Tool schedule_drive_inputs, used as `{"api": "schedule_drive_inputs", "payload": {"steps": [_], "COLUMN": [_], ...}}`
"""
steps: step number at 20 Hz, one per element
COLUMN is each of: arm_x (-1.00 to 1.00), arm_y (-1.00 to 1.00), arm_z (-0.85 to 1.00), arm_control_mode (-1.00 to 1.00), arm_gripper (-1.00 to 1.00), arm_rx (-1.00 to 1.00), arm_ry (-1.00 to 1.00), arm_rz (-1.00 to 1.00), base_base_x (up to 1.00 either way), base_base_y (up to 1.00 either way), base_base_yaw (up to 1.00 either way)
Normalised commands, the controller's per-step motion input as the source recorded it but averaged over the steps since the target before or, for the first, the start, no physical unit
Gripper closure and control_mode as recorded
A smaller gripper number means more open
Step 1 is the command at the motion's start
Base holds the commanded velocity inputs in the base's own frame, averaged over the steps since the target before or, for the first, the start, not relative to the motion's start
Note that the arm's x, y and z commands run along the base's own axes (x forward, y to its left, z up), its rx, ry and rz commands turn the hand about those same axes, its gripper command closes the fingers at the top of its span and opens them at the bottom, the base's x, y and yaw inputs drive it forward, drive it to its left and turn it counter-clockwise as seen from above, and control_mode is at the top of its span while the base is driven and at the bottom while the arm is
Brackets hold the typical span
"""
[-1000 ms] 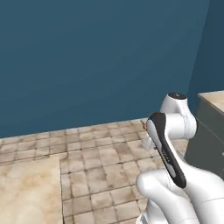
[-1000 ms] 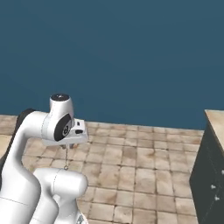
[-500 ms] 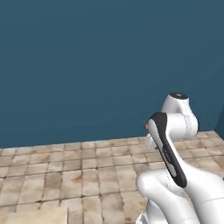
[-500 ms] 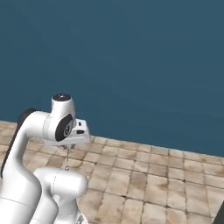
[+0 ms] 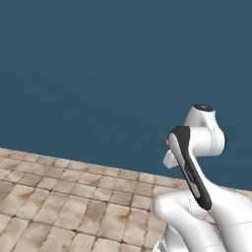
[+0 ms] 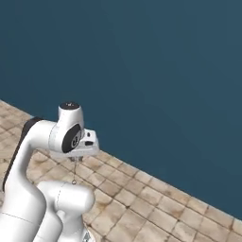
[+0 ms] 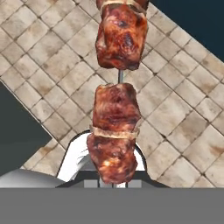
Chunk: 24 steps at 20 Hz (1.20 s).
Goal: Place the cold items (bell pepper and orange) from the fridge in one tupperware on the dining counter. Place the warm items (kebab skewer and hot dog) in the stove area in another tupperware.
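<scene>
Hand view puts the kebab skewer (image 7: 116,109) right down the middle, running from the bottom of the picture to the top edge. Four browned meat chunks ride on it: two packed together low down, nearest the claw (image 7: 114,183), and two more higher up, with a short bare stretch of thin metal rod between them. The lowest chunk sits directly over the claw's tips and hides them almost completely, so the jaws themselves cannot be made out here, but the claw is clamped tight on the skewer's near end and the skewer stands straight out along the claw's line of sight. Nothing under it but air: well beyond the meat lies the tiled floor (image 7: 175,109), beige stone squares, with the dark blue wall (image 7: 201,17) cutting across the upper right corner.

Over in the right base view, the white arm is folded up high, the claw's housing (image 6: 87,142) tucked beside the big wrist joint, and a thin skewer rod (image 6: 74,171) hangs down from it, above the floor tiles. Left base view shows a tiny orange-red speck (image 5: 167,142) peeking out at the arm's left side, too small to identify.
</scene>
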Motion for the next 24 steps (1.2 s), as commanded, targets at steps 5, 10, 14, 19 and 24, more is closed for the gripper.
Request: {"api": "schedule_drive_inputs", "payload": {"steps": [5,10,14,19,24], "arm_x": [0.0,0.0,0.0,0.0,0.0], "arm_y": [0.0,0.0,0.0,0.0,0.0], "arm_z": [0.0,0.0,0.0,0.0,0.0], "arm_control_mode": [1.0,1.0,1.0,1.0,1.0], "arm_gripper": [1.0,1.0,1.0,1.0,1.0], "arm_rx": [0.0,0.0,0.0,0.0,0.0], "arm_ry": [0.0,0.0,0.0,0.0,0.0], "arm_rz": [0.0,0.0,0.0,0.0,0.0], "base_base_x": [0.67,1.0,1.0,1.0,1.0], "base_base_y": [-0.03,-0.23,-0.14,-0.05,-0.1], "base_base_yaw": [0.49,0.72,0.79,0.82,0.79]}}
